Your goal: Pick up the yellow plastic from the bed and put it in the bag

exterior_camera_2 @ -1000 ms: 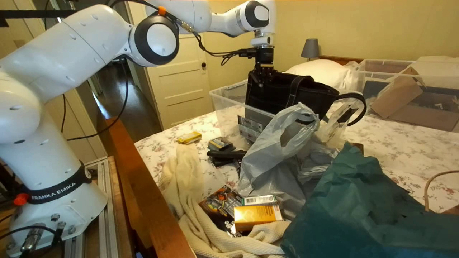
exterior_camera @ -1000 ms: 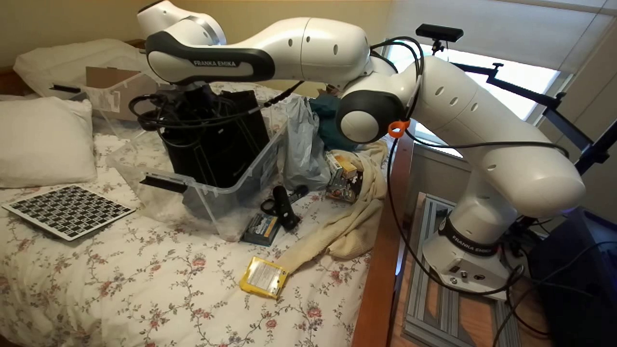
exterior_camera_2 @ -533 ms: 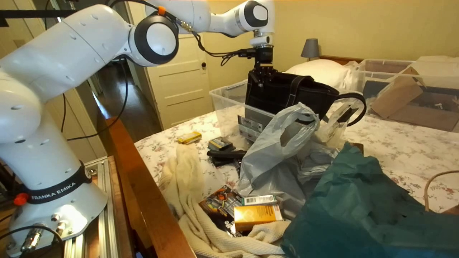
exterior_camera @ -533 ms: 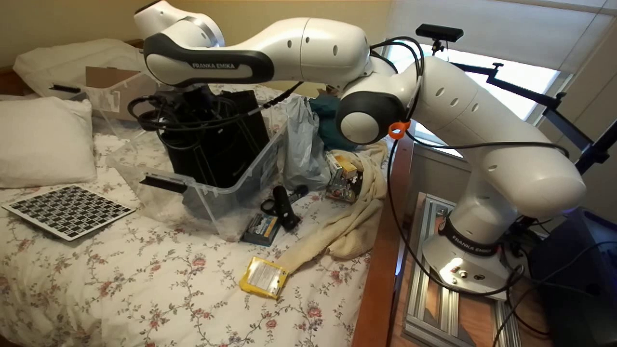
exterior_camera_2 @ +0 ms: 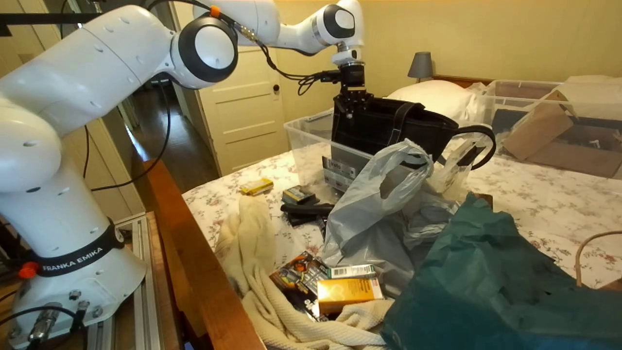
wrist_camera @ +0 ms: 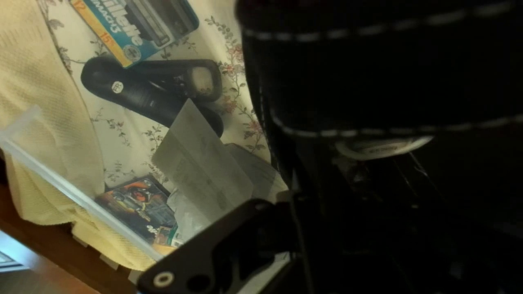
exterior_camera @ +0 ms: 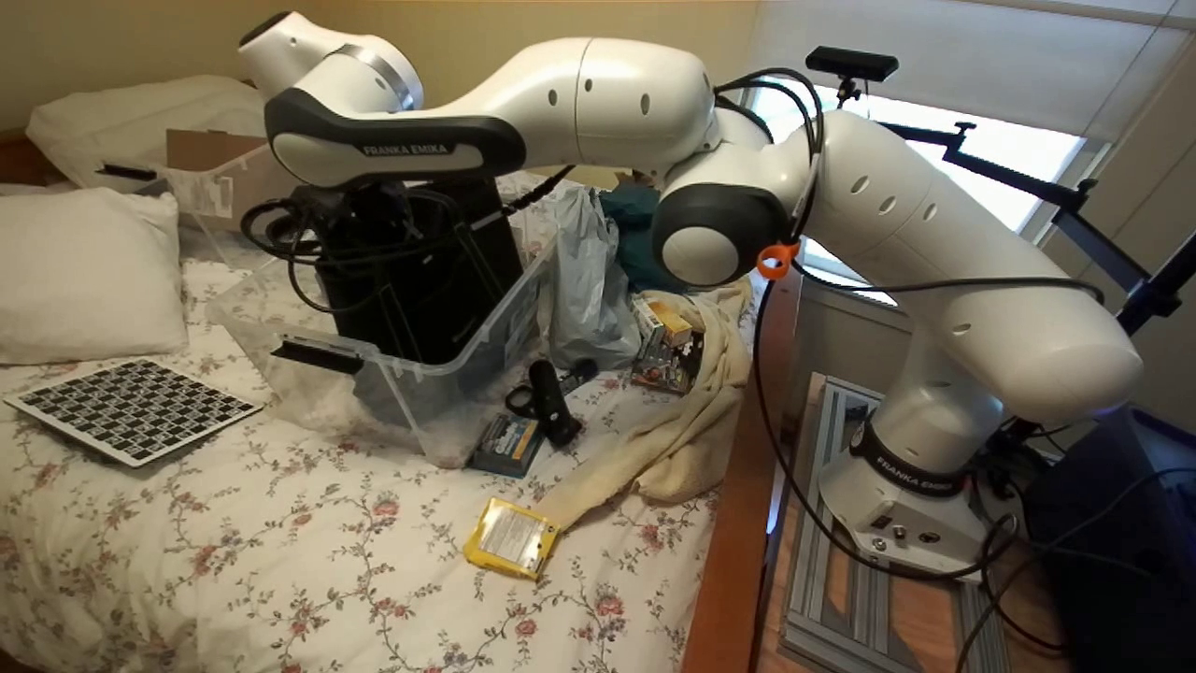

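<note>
The yellow plastic [exterior_camera: 511, 540] lies flat on the flowered bed [exterior_camera: 308, 551], at the tip of the cream cloth; the same yellow plastic [exterior_camera_2: 256, 186] shows beyond the cloth's end in an exterior view. The black bag [exterior_camera_2: 408, 129] stands inside a clear plastic bin. My gripper [exterior_camera_2: 351, 108] points down at the bag's upper edge, well away from the yellow plastic. In the wrist view the bag's stitched black wall [wrist_camera: 380, 81] fills the right side. One dark finger [wrist_camera: 245, 232] shows at lower left; the other is lost in shadow, so the opening between them is hidden.
The clear bin's rim [exterior_camera: 420, 366] surrounds the bag. Beside it lie a black gadget [exterior_camera: 553, 404], a Gillette box [exterior_camera: 505, 445], a grey plastic bag [exterior_camera_2: 379, 214] and cream cloth [exterior_camera_2: 250, 233]. A checkered board [exterior_camera: 131, 409] and wooden rail [exterior_camera: 743, 486] flank the bed area.
My arm has sunk slightly and shifted a little left in both exterior views, with the gripper still at the bag's edge. The yellow plastic and the bag's surroundings stay where they were.
</note>
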Controlling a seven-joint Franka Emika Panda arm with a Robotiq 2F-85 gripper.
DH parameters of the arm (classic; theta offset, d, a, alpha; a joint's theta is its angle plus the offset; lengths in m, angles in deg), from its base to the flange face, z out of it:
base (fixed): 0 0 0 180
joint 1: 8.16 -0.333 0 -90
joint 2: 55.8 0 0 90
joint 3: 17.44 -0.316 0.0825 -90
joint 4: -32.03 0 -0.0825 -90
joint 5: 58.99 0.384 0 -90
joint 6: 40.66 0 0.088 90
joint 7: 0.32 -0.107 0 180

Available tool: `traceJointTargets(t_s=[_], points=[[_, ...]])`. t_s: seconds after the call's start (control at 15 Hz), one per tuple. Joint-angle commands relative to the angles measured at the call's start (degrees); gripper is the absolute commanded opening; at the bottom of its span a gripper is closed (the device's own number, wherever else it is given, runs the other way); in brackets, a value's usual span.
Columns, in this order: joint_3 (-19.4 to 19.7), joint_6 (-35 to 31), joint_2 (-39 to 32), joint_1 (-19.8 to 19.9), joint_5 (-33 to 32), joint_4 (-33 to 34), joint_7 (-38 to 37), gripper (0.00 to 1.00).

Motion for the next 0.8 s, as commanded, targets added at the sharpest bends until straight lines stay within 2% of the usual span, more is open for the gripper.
traceJointTargets(t_s=[0.0, 0.27, 0.47, 0.6, 0.73], points=[[2.17, -3.44, 4.30, -1.83, -1.43, -5.02, -6.59, 0.47], [4.93, -2.21, 7.37, -4.92, -4.20, -8.10, -8.66, 0.76], [6.46, -0.91, 10.41, -8.31, -7.50, -13.20, -6.12, 0.96], [6.72, -0.97, 13.01, -10.43, -8.77, -18.18, -5.97, 1.00], [6.94, -2.99, 15.80, -12.48, -9.55, -23.67, -7.27, 1.00]])
